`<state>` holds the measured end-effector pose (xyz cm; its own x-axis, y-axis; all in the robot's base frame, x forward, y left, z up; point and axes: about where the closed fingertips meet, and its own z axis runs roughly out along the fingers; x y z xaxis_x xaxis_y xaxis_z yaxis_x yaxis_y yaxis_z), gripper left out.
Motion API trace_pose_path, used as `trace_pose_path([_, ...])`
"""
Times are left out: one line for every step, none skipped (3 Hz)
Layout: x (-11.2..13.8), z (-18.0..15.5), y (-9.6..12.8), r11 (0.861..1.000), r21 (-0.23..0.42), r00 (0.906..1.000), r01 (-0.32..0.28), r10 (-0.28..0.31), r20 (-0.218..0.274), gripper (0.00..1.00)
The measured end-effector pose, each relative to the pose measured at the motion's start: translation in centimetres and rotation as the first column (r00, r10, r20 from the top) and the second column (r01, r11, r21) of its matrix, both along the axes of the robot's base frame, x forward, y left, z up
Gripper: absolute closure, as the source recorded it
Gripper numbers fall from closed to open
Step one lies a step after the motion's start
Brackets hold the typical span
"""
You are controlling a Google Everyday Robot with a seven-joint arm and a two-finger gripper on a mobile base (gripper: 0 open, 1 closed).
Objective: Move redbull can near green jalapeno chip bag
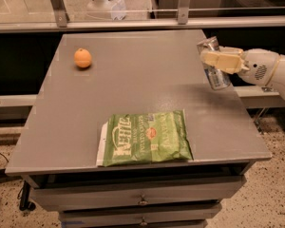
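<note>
One can (218, 78) hung tilted, clamped between the fingers of the gripper (222, 61), above the right edge of a grey table (147, 80). One green bag (147, 137) lay flat, well apart from the gripper, below and left of it in the view, by the front edge. One orange (83, 58) rested far across from the gripper. Closed drawers (142, 201) sat beneath the table, with speckled floor (275, 198) around it.

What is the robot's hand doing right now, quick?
Gripper: shut on the redbull can, by the right edge of the table.
</note>
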<state>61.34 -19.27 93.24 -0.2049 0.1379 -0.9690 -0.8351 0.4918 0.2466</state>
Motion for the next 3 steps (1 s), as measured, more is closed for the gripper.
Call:
trace_pose_path([-0.8,0.5,0.0,0.996,0.094,0.9998,-0.003,0.002,0.018,1.00])
trace_pose_path([-2.6,1.3,-0.1,0.979,0.202,0.9986,-0.018,0.008,0.052,1.00])
trace_pose_path([-4.8,1.4,-0.5,0.968,0.246,0.9959,-0.040,0.019,0.088,1.00])
